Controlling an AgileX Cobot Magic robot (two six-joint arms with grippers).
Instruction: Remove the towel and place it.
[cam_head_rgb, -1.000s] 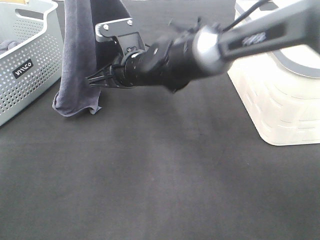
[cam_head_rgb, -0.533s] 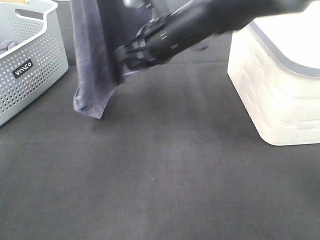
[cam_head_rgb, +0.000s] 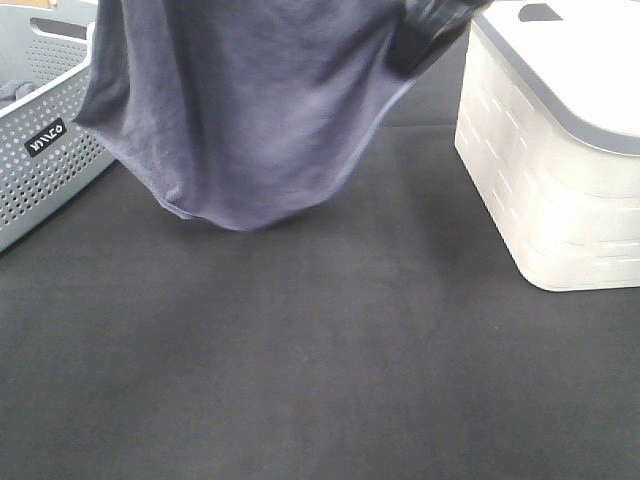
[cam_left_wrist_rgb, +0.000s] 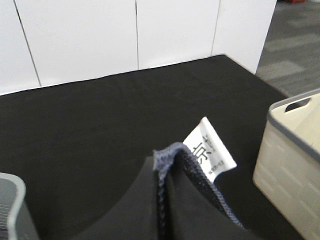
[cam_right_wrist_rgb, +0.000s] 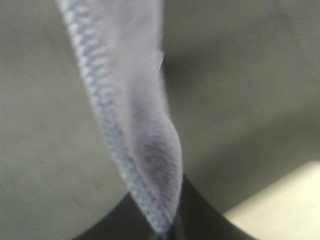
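Exterior high, towel (cam_head_rgb: 250, 110) hanging, spread wide

Ahead of the left gripper (cam_left_wrist_rgb: 167, 167), black matte tabletop (cam_left_wrist_rgb: 90, 125) running to a white panelled wall (cam_left_wrist_rgb: 85, 40) with thin dark seams, grey carpet-tiled floor (cam_left_wrist_rgb: 297, 45) past the table's far corner, bright even light.

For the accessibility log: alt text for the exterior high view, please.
A greyish-lavender towel hangs spread wide over a black table, one upper corner pinched by the right gripper. A perforated grey basket stands left, a cream bin right.
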